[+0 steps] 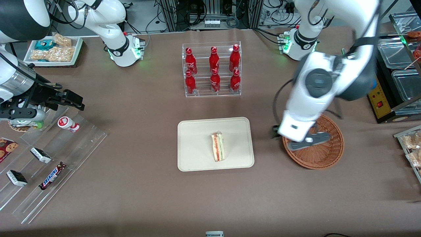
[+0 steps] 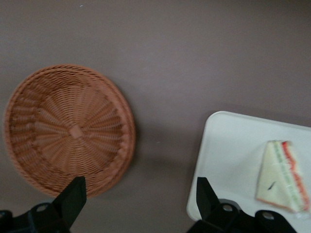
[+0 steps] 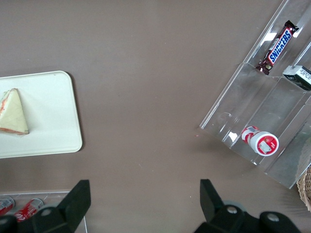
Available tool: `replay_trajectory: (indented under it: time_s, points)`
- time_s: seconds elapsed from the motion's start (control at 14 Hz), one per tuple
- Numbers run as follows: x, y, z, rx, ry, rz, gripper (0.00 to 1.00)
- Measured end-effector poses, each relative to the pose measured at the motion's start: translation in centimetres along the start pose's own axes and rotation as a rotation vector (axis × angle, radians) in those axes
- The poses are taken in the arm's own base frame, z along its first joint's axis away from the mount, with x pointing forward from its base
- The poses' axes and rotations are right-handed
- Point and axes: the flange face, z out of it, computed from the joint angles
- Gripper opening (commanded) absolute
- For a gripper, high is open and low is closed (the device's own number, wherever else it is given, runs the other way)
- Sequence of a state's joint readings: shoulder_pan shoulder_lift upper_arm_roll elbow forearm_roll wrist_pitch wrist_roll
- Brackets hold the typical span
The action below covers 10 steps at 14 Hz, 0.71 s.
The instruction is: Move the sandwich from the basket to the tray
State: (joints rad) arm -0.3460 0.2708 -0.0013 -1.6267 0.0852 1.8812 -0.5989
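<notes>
The sandwich point(image 1: 217, 146), a white wedge with red and green filling, lies on the cream tray point(image 1: 194, 131) in the middle of the table. It also shows in the left wrist view point(image 2: 282, 174) on the tray point(image 2: 228, 145), and in the right wrist view point(image 3: 12, 114). The round wicker basket point(image 1: 325, 154) stands beside the tray toward the working arm's end and holds nothing point(image 2: 68, 128). My left gripper point(image 2: 141, 187) is open and empty, held well above the bare table between basket and tray; in the front view it point(image 1: 286, 131) is over the basket's rim.
A clear rack of red cola bottles point(image 1: 212, 69) stands farther from the front camera than the tray. A clear stepped shelf with snack bars point(image 1: 49, 158) and a white tray of packaged snacks point(image 1: 54, 49) lie toward the parked arm's end. Packaged snacks point(image 1: 411, 144) sit at the working arm's end.
</notes>
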Motion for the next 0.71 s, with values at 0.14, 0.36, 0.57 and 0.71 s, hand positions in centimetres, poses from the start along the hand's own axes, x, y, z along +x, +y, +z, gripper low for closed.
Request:
replay_trajectory:
  time_s: [0.14,0.36,0.57,0.71]
  points:
    - [0.6,-5.3,-1.0,0.011,-0.037,0.031,1.00]
    - [0.7,-10.9,-2.8,0.022,-0.079,0.097,1.00]
    - [0.9,-16.0,-4.6,0.003,-0.117,0.165,1.00]
    - [0.5,-19.2,-6.7,-0.039,-0.119,0.212,1.00]
